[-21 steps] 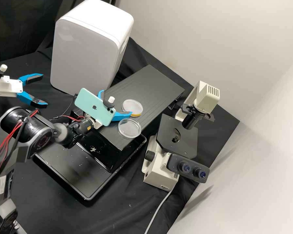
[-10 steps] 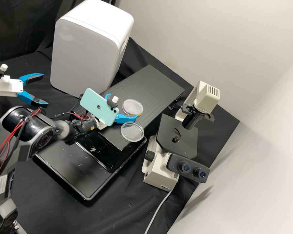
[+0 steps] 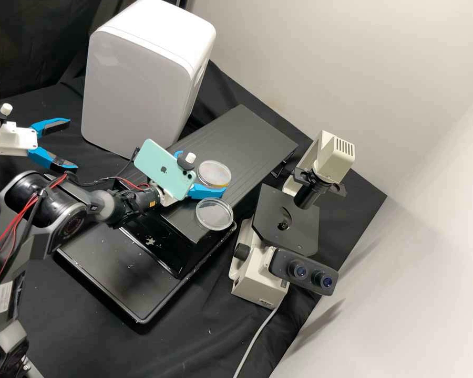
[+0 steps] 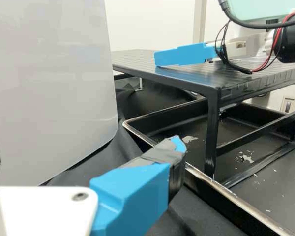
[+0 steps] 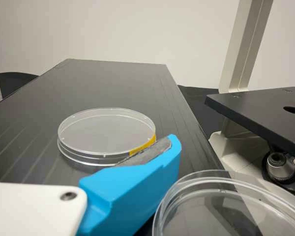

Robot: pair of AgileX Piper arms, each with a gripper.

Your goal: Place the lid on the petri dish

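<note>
- Clear round plastic lid [image 3: 214, 212] is being shown at the near corner of the black ribbed raised shelf [image 3: 247, 131], just beside the right gripper [image 3: 205, 188]. It is lying on the shelf, not being carried.
- In the high view, the shallow round petri dish with a yellow mark on its rim is being found at 12 o'clock from the lid, near but apart, farther in on the same shelf.
- The coming move is being judged to be the closing of the open right gripper on the yellow-marked dish.
- From the right gripper, the dish is being seen at about 3 o'clock, right at its tip, and the lid at about 5 o'clock. Both are round, so no long axis is being offered.
- The right arm is being held out low and nearly level over the shelf from 9 o'clock. Its gripper is being held wide open.
- The left gripper [image 3: 71, 146] is being held wide and empty, well apart at 9 o'clock, beside the white boxy appliance [image 3: 142, 79]. The right arm is being judged far nearer.
</note>
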